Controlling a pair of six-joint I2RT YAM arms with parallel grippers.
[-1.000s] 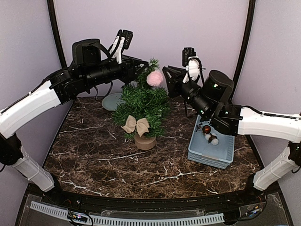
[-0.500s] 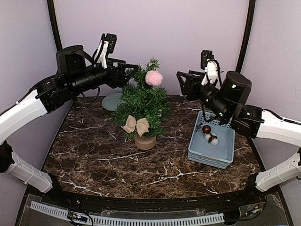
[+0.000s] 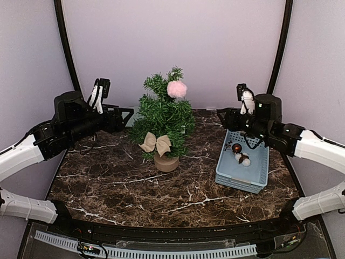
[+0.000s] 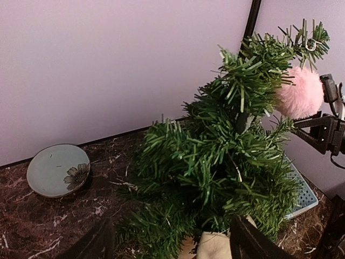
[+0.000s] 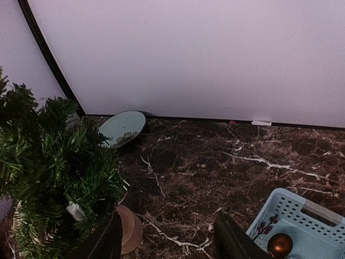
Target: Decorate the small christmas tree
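Both grippers wide open, empty, one each side of tree.
L gripper (image 4: 171, 229): jaws spread, nothing held, hangs just left of the small christmas tree (image 3: 164, 116), w/ branches filling its view. R gripper (image 5: 167, 221): likewise spread & empty, near far end of blue basket (image 3: 237, 183). Tree stands mid-table (image 3: 135, 189) toward far edge, pink pom-pom (image 3: 177, 89) near top, beige bow (image 3: 155, 143) low in front. Plate (image 4: 56, 170) near far-left corner; brown ball (image 3: 236, 148) in basket by right edge.

left arm (image 3: 20, 154) and right arm (image 3: 323, 148) white-shelled with black joints
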